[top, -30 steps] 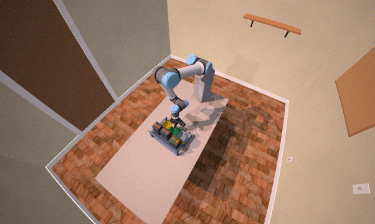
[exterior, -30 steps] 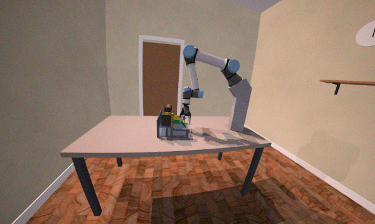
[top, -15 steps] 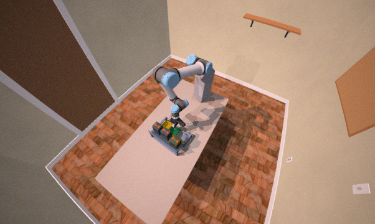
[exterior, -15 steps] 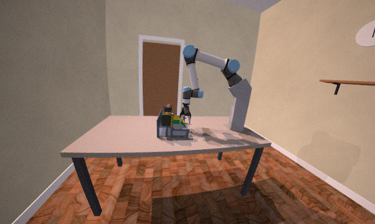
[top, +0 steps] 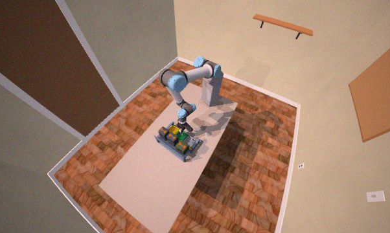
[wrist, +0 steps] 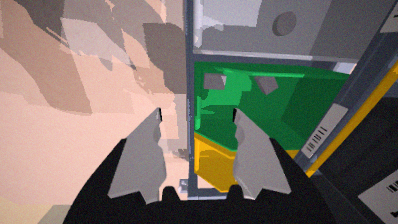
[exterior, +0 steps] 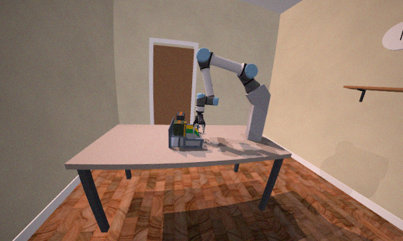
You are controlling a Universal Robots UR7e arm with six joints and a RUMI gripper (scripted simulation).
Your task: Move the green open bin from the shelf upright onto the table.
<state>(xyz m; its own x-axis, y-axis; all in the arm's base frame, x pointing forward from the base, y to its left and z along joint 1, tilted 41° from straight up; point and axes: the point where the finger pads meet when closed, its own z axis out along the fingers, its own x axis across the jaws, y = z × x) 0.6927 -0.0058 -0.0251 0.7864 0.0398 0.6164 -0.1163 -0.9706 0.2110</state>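
Observation:
The green open bin [top: 182,136] [exterior: 189,131] [wrist: 280,112] sits upright in the shelf's lower row, between a yellow and a grey bin. Two small grey parts [wrist: 215,81] [wrist: 266,84] lie in it. My gripper [top: 183,130] [exterior: 199,131] [wrist: 197,108] is partly open and empty, pointing down over the green bin's front edge. In the wrist view, one fingertip shows over the bin's inside and the other over the table in front. How far the tips are above the bin's rim is hard to tell.
The blue-grey shelf [top: 170,149] [wrist: 190,90] stands on the table [top: 143,181] [exterior: 138,150]. The yellow bin [top: 173,129] [wrist: 215,167] and grey bin [top: 191,142] [wrist: 325,25] flank the green one. Dark bins [top: 162,131] [top: 172,137] and an olive bin [top: 182,146] stand higher behind.

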